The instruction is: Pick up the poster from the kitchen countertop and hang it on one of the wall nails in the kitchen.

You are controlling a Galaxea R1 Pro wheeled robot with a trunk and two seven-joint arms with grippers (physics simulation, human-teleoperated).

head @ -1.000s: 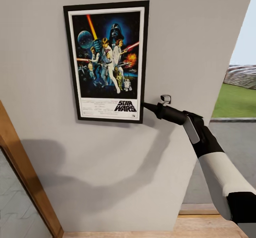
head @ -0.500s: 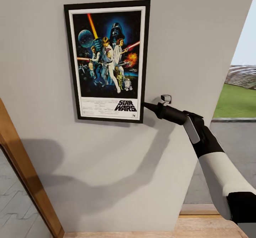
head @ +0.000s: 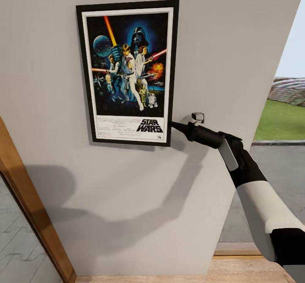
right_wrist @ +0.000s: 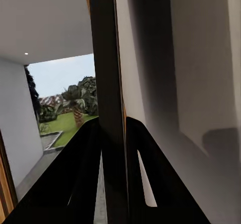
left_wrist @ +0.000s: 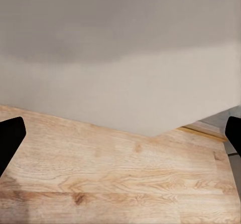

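Poster (head: 127,72) upright in front of the grey wall (head: 220,42), right gripper (head: 173,125) pinching the frame's lower right edge, fingers (right_wrist: 83,169) closed either side of it, left gripper (left_wrist: 120,138) spread wide, holding nothing, over wooden floor (left_wrist: 120,184)

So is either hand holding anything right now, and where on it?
The right hand grips the poster by its right edge near the bottom corner, held off the wall. The left hand is open, holding nothing.
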